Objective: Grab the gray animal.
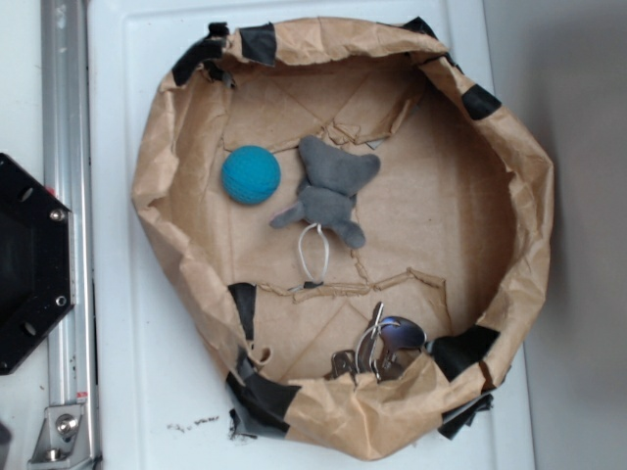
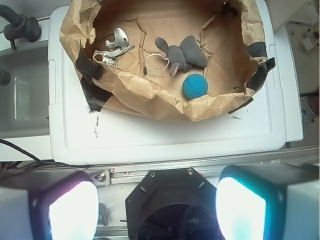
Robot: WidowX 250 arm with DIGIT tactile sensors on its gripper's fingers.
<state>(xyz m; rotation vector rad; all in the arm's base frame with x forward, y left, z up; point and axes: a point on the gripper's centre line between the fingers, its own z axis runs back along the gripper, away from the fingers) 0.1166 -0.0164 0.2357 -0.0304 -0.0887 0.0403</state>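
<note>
The gray animal lies flat in the middle of a brown paper nest, its white string loop trailing toward the near wall. In the wrist view the gray animal shows far ahead, well beyond my gripper. My gripper is open, its two pale fingers spread wide at the bottom of that view, with nothing between them. It hangs over the black robot base, outside the nest. The exterior view does not show the gripper.
A teal ball rests just left of the animal, also visible as the teal ball. Metal keys lie against the nest's near wall. The nest sits on a white lid. A metal rail and the black base stand at the left.
</note>
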